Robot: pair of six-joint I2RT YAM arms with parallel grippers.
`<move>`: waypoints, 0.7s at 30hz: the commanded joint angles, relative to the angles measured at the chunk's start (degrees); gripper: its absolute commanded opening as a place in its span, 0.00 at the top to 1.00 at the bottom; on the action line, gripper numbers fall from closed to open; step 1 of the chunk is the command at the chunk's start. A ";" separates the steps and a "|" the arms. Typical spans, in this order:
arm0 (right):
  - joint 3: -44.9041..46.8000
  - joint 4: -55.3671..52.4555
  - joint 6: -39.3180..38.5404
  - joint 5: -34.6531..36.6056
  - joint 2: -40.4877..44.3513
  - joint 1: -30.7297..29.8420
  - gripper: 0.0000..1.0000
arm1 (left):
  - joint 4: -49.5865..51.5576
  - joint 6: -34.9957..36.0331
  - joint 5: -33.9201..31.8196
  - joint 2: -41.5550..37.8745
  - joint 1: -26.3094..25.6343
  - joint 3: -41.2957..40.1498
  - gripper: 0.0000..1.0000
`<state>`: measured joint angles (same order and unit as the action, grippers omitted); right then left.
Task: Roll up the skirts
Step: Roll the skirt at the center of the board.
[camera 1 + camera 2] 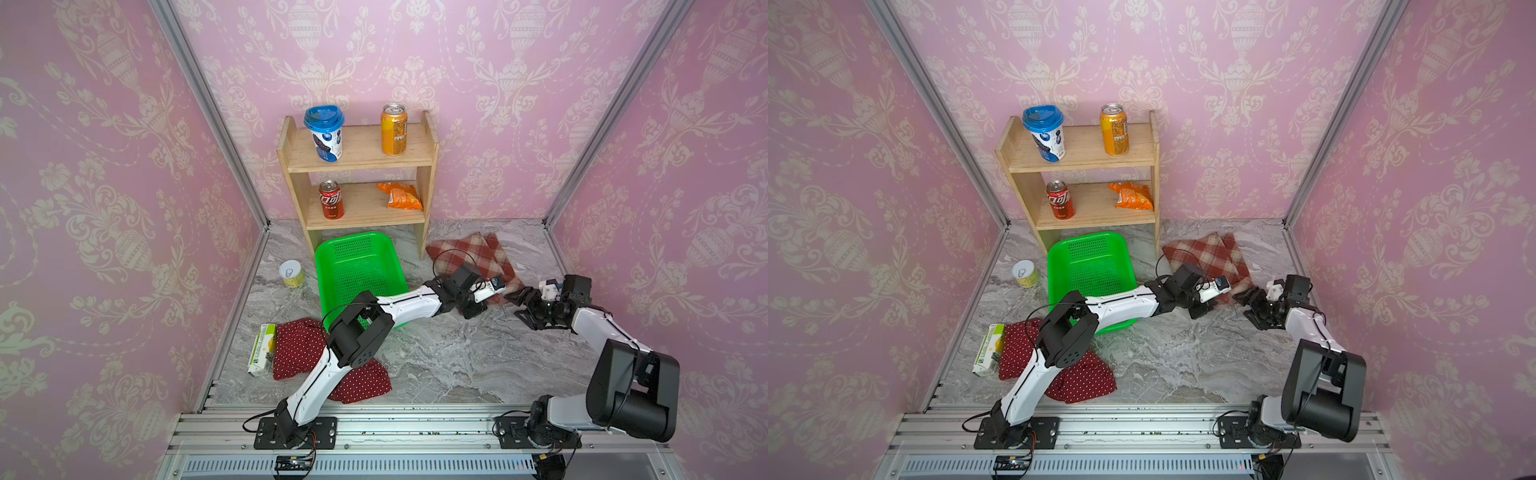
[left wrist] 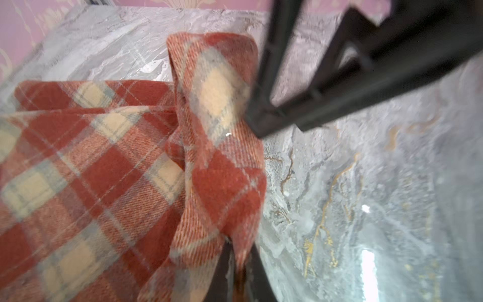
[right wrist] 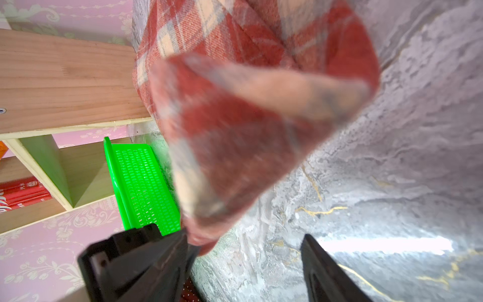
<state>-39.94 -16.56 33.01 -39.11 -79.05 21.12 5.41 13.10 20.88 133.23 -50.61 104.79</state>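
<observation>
In both top views the thick red, cream and tan plaid skirt lies on the grey marble table just right of the two-tier wooden shelf. Its near corner is raised between the arms. The left gripper and right gripper meet there almost tip to tip, probably so one can take the fold from the other. The small dark red polka-dot skirt lies flat well in front of the shelf, under the left arm and ungripped. The green perforated plastic basket sits directly before the shelf.

In the left wrist view, the left gripper is pinched tight on a turned-up strip of the plaid skirt. That seems meant to keep the fold from flopping back.

In the right wrist view, the right gripper stands wide apart and clamps nothing. The raised plaid corner hangs beside one jaw. It looks free to regrip further along the roll.
</observation>
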 commanded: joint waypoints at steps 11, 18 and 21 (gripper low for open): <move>6.26 20.00 8.93 -1.35 -5.03 -1.65 0.26 | 16.28 -17.88 25.08 12.46 5.96 17.02 0.91; 2.75 23.88 11.11 0.78 -12.80 -4.44 0.25 | 18.43 -22.71 25.50 17.69 7.22 22.51 0.91; 1.35 23.26 10.47 2.87 -15.25 -5.94 0.25 | 21.73 -23.95 24.32 20.46 8.23 26.42 0.90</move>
<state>-37.21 5.76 42.70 -39.16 -92.01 16.43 22.11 -7.92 44.99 150.28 -43.68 128.49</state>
